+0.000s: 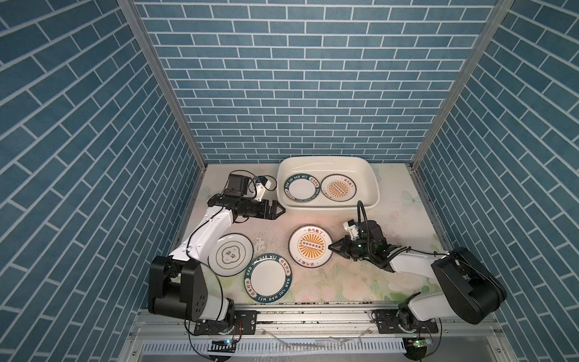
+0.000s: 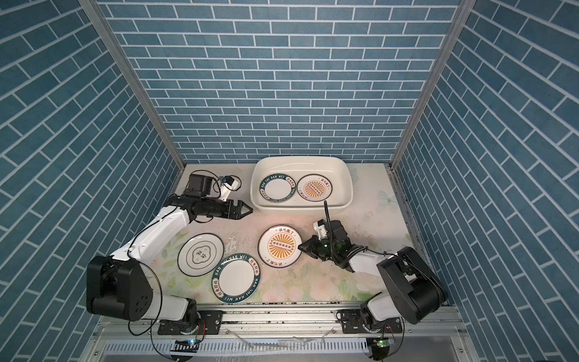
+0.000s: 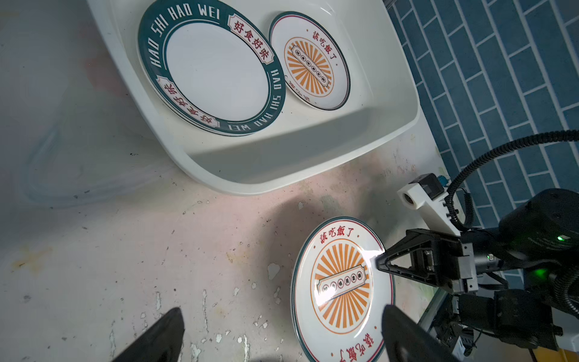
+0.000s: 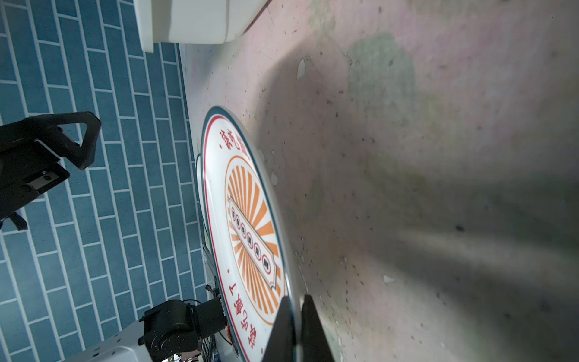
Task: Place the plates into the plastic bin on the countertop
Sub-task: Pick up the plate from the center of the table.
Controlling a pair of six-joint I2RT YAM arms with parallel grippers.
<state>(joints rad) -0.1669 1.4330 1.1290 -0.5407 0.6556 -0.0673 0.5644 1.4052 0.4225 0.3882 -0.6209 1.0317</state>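
Edges of at least one more plate are showing beneath the teal-lettered plate (image 3: 213, 65) in the plastic bin (image 1: 327, 161), but how many are stacked there I cannot tell. A sunburst plate (image 3: 308, 61) is lying beside it in the bin, their rims meeting. The bin is standing at the far edge of the counter (image 1: 360, 282), right of the middle.

In the right wrist view only one rounded corner of the bin is showing, and the frame is cutting off the right claw's fingers (image 4: 311, 332). In the left wrist view only the two dark fingertips (image 3: 169, 332) of the left claw (image 1: 279, 211) are showing. They are standing spread wide with nothing between them. This claw is hanging over the counter just beside the bin's near left corner.

The left arm (image 1: 203, 232) is covering part of the cloud-emblem plate (image 1: 230, 254) near the counter's left edge. The loose teal-lettered plate (image 1: 268, 278), by the near edge, is meeting it rim to rim, and I cannot tell which is lying on top.

The right claw (image 1: 331, 247) is pinching the right-hand rim of the loose sunburst plate (image 1: 310, 246), with the thin rim running between its two fingers. That plate is sitting in the middle of the counter, on the near side of the bin and apart from it. Whether its rim is being lifted off the counter is hard to make out.
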